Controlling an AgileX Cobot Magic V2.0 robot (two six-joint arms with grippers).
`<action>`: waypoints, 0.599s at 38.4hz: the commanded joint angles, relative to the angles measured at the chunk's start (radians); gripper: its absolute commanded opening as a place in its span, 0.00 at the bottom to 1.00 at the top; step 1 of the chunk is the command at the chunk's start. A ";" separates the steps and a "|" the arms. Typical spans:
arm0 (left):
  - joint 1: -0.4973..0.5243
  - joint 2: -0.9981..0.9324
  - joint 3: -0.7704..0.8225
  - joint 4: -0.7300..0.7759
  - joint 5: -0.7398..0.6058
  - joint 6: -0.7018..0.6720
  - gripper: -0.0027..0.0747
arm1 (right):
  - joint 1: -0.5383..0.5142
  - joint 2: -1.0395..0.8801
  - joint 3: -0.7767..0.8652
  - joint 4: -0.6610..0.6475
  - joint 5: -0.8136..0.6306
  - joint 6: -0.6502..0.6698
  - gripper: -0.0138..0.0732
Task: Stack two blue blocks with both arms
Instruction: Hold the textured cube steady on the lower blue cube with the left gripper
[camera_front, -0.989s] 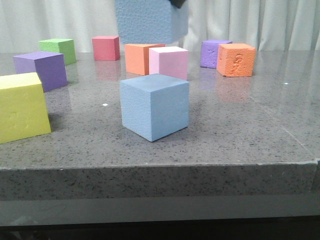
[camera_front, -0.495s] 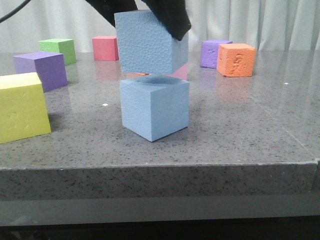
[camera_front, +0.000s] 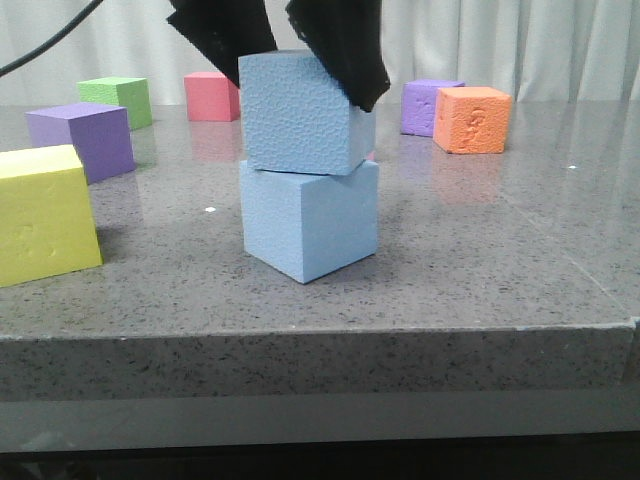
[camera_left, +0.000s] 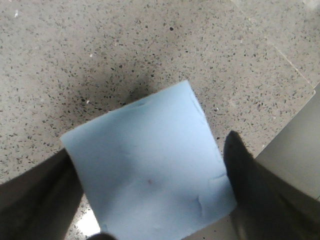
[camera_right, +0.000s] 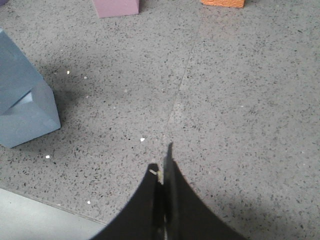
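A: In the front view, we see the left gripper (camera_front: 285, 45) letting go of the pebbled blue block (camera_front: 300, 112), which now sits on top of the smooth blue block (camera_front: 310, 222), near the front edge of the grey table (camera_front: 480, 270). The upper cube is turned a little against the lower one.

B: To finish well, we judge the fingers should part slowly and lift straight up, so the foam does not drag sideways.

A: In the left wrist view, the dark fingers (camera_left: 35, 195) are opening at opposite sides of the blue block (camera_left: 150, 165), table beneath.

B: In the right wrist view, the right gripper (camera_right: 162, 175) is closed on nothing, fingertips meeting, hanging over bare table with the blue stack (camera_right: 22, 100) off to one side.

A: Half a second ago the front view showed a gap between the cubes; a second ago the pebbled one hung far higher. Now they touch.
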 joint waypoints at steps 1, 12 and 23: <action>-0.010 -0.039 -0.024 -0.013 -0.039 -0.008 0.80 | -0.008 -0.010 -0.027 0.003 -0.060 -0.006 0.08; -0.010 -0.041 -0.024 -0.013 -0.039 -0.034 0.83 | -0.008 -0.010 -0.027 0.003 -0.060 -0.006 0.08; -0.010 -0.041 -0.024 -0.007 -0.039 -0.047 0.82 | -0.008 -0.010 -0.027 0.003 -0.060 -0.006 0.08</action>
